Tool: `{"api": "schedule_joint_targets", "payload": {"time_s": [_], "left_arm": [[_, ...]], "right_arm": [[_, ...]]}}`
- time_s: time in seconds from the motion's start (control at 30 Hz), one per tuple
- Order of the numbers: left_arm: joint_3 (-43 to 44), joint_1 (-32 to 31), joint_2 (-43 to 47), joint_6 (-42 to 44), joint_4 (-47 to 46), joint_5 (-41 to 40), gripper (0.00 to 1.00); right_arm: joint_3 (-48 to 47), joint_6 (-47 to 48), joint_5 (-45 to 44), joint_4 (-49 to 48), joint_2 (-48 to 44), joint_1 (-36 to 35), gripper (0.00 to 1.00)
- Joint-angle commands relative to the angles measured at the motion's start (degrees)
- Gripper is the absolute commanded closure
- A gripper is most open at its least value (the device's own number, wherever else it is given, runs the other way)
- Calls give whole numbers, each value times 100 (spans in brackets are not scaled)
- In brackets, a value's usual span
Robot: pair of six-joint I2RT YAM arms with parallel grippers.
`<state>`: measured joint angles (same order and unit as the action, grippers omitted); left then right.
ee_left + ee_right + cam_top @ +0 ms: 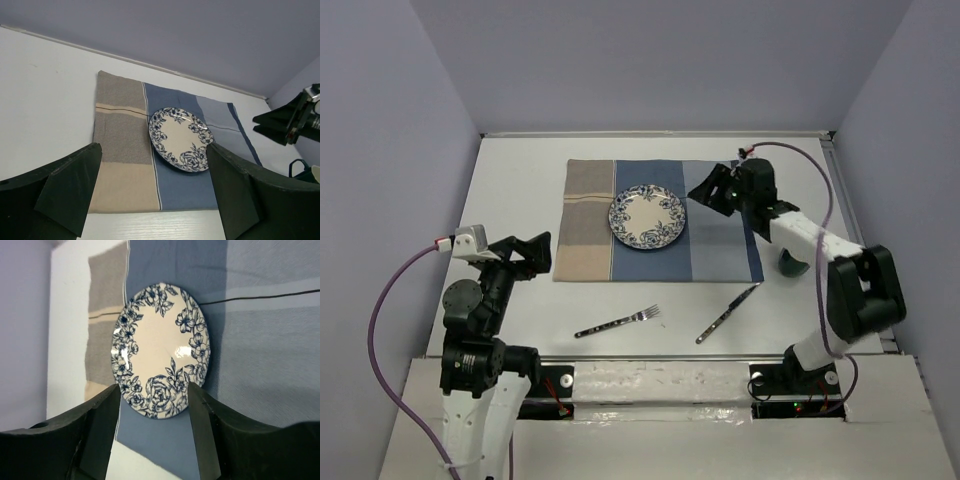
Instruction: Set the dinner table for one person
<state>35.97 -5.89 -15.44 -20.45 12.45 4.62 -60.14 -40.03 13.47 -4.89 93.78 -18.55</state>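
The dinner table [515, 185] is a white tabletop with a blue-and-tan striped placemat [585, 235] in its middle. A cream plate with blue flowers [647, 219] lies flat on the mat. My right gripper [701, 192] hovers just right of the plate, open, with nothing held. In the right wrist view the plate [159, 347] lies just beyond the open gripper [154, 440], its near rim showing between the two dark fingers. My left gripper [542, 250] stands open left of the mat; its wrist view shows the plate [180, 139] farther off past its open gripper [152, 200].
A fork [618, 322] and a knife [728, 313] lie on the white surface in front of the mat. A dark teal cup [792, 264] stands at the mat's right, partly behind the right arm. Lavender walls enclose the table on three sides.
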Motion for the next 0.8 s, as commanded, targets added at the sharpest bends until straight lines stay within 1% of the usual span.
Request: {"api": "schedule_joint_targets", "payload": {"time_s": [0.0,0.03,0.07,0.1,0.13,0.17,0.23,0.3,0.33,0.37,0.4,0.47,0.53,0.6,0.77], "left_arm": [[-90,-237,147,50,-419,328,3],[-90,-298,190,58,-419,329,3],[-81,-360,217,67,-419,303,2],[-72,-491,261,58,-410,285,2],[-81,-562,278,50,-392,224,1],[-72,-623,296,41,-384,197,1],[-55,-799,331,58,-366,171,1],[-55,-931,392,67,-348,171,1],[-55,-975,428,76,-348,153,1],[-46,-1010,454,76,-340,136,1],[-46,-1054,480,85,-331,109,1],[-46,-1159,560,85,-322,65,1],[-37,-1221,621,76,-304,13,1],[-37,-1309,674,85,-296,-40,1],[-37,-1397,771,85,-278,-102,1]], "right_arm": [[651,400,-600,383,-1412,868,39],[1001,426,-740,444,-1998,1044,39],[1117,461,-898,505,-2273,1194,39],[1258,592,-1099,915,-2720,1413,40],[1311,680,-1650,1084,-2916,1467,41],[1347,750,-1881,1225,-3074,1468,41],[1373,935,-2355,1839,-3399,1529,41],[1443,979,-2769,2069,-3707,1529,43],[1444,988,-3015,2201,-3709,1529,44],[1470,988,-3505,2437,-3952,1529,45],[1513,1067,-3675,2474,-4094,1529,46],[1601,1216,-3817,2501,-4323,1529,46],[1567,1366,-3826,2694,-4307,1529,46],[1435,1367,-3809,2984,-3991,1529,46],[1400,1419,-3396,3037,-3464,1529,46]]}}
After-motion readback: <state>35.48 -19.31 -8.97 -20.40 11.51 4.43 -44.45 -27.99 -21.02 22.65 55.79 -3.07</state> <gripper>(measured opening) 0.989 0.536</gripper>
